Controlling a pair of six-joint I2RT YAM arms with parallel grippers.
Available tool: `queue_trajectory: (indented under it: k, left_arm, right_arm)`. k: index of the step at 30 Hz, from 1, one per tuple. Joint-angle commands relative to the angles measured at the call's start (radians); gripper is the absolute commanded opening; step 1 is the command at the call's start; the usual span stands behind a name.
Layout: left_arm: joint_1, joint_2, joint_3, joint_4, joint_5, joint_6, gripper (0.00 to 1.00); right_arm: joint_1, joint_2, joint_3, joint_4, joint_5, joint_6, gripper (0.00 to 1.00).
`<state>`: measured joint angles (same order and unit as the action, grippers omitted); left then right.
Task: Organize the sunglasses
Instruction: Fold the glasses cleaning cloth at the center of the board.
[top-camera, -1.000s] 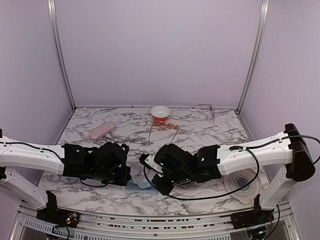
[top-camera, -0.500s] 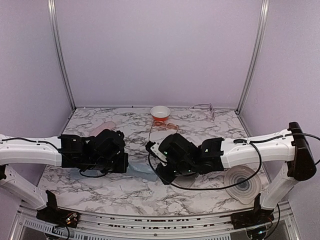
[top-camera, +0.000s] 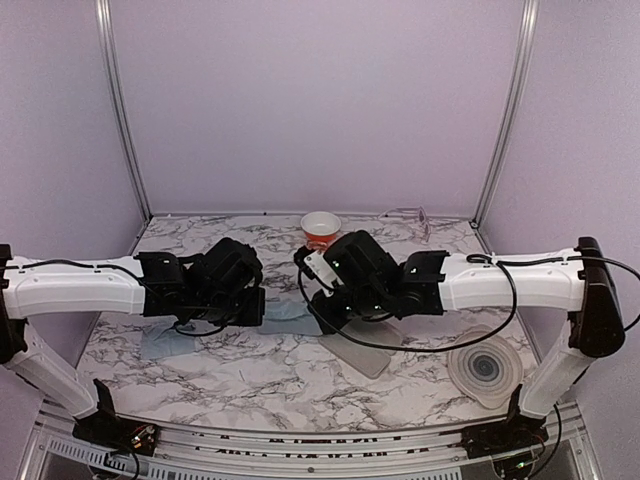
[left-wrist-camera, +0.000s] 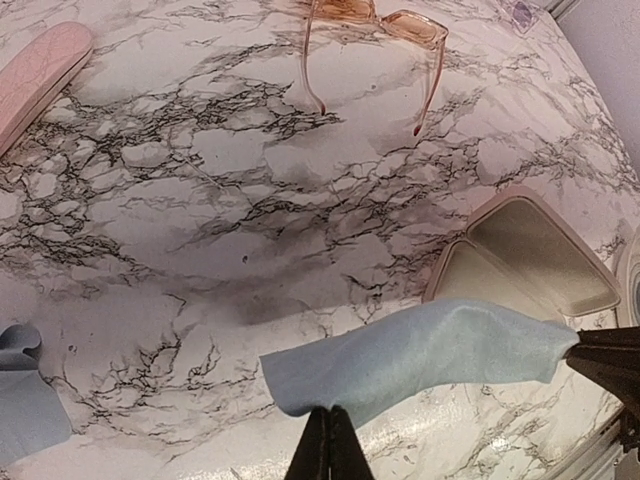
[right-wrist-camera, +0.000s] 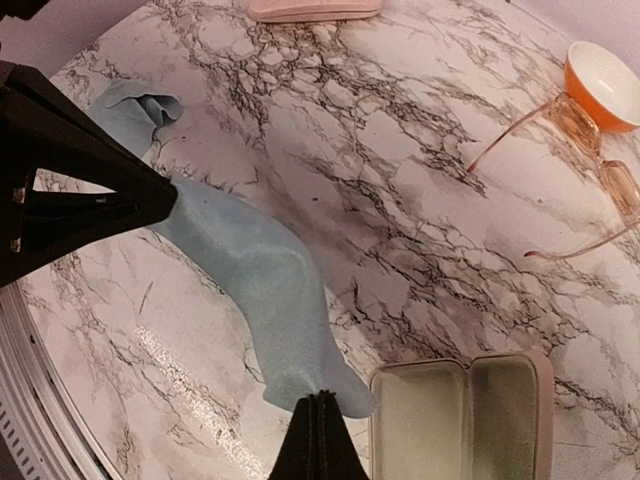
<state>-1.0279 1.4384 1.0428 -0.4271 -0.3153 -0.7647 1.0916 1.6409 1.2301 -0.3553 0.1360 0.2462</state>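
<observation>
The orange-brown tinted sunglasses lie open on the marble, next to an orange bowl; they also show in the right wrist view. The pale sunglasses rest at the back right by the wall. My left gripper is shut on one end of a light blue cloth. My right gripper is shut on the other end. The cloth hangs stretched between them, above the table and short of the tinted pair.
An open pale case lies under the right arm, near the cloth's right end. A closed pink case sits back left. A second blue cloth lies crumpled front left. A round collapsible funnel stands front right.
Both arms have moved from the near edge toward the table's middle, carrying the blue cloth up with them. The open case has come out from under the right arm.
</observation>
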Motion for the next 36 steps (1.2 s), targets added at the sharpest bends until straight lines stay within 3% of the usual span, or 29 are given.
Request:
queue_trajectory:
  k: [1,12,36]
  left_arm:
    - [0.003,0.016,0.004,0.010,0.018,0.019,0.00]
    - [-0.028,-0.026,-0.194,0.098,0.144,-0.061,0.00]
    - [-0.131,-0.060,-0.336,0.103,0.245,-0.216,0.00]
  right_arm:
    - [-0.007,0.017,0.005,0.036,-0.068,-0.016,0.00]
    - [0.007,-0.029,-0.211,0.147,-0.227,0.030,0.00]
    - [0.116,-0.015,-0.276,0.093,-0.285,0.138,0.00]
